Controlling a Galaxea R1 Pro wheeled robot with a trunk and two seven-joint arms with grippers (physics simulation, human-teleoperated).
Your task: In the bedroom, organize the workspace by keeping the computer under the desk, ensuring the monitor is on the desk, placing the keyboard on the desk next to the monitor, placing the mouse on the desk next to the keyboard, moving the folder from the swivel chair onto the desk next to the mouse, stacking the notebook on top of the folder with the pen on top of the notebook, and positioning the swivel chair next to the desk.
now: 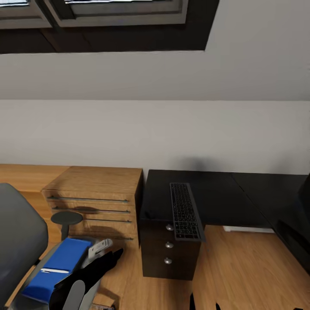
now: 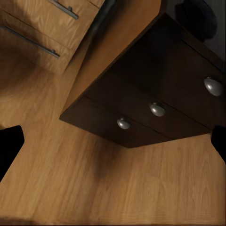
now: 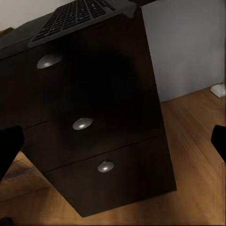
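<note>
The dark keyboard (image 1: 185, 211) lies on the black desk (image 1: 232, 193), its near end reaching the desktop's front edge above the drawers; the right wrist view catches it as the keyboard (image 3: 75, 16). At the lower left stands the swivel chair (image 1: 19, 241), with the blue folder (image 1: 60, 260) flat on its seat and a thin white object on the folder. My left gripper (image 1: 110, 255) hovers just right of the folder, open and empty, as the left gripper (image 2: 113, 143) confirms. My right gripper (image 1: 205, 305) is low in front of the drawers, also open, as the right gripper (image 3: 113, 143) shows.
A black drawer unit (image 1: 170, 252) with three round knobs stands under the desk's left end. An oak-wood chest of drawers (image 1: 99, 193) sits between it and the chair. Wood floor (image 1: 241, 267) lies open under the desk. A black shape touches the right edge; I cannot tell what it is.
</note>
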